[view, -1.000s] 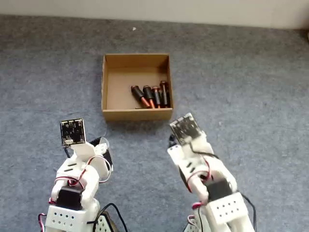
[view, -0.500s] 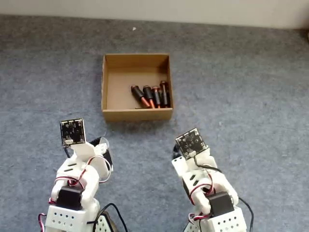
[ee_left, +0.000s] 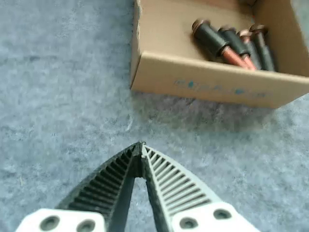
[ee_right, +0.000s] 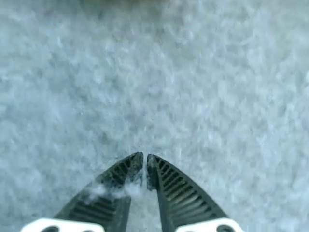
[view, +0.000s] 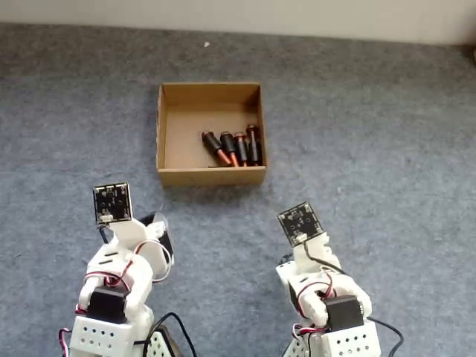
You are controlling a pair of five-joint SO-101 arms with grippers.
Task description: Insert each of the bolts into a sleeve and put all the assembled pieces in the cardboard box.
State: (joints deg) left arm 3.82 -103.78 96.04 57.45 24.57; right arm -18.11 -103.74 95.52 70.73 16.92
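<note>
Grey carpet (view: 387, 126) covers the whole table, and both arms stand on it at the near edge, side by side and well apart. The left arm (view: 119, 279) and the right arm (view: 327, 301) are white, with red and black wires looped at their joints, and each carries a small square circuit board at its wrist, the left board (view: 111, 202) and the right board (view: 300, 222).

Beyond the arms sits the cardboard box (view: 159, 134), open at the top and flat on the carpet. It is closer to the left arm's line than to the right arm's. The left wrist view sees its near wall (ee_left: 217, 87) from low down, a short way ahead of the claw.

Inside the box lie the assembled pieces (view: 232, 147), four of them, bunched in the right half against the near right corner. They rest side by side, touching or nearly so, each a dark sleeve with a copper-coloured bolt end showing (ee_left: 231, 43). The box's left half is bare cardboard.

The left gripper (ee_left: 141, 145) hangs over the carpet in front of the box, its ribbed black fingers pressed tip to tip with nothing between them. The right gripper (ee_right: 145, 155) hangs over plain carpet, its fingers drawn together to a hairline slit and holding nothing
</note>
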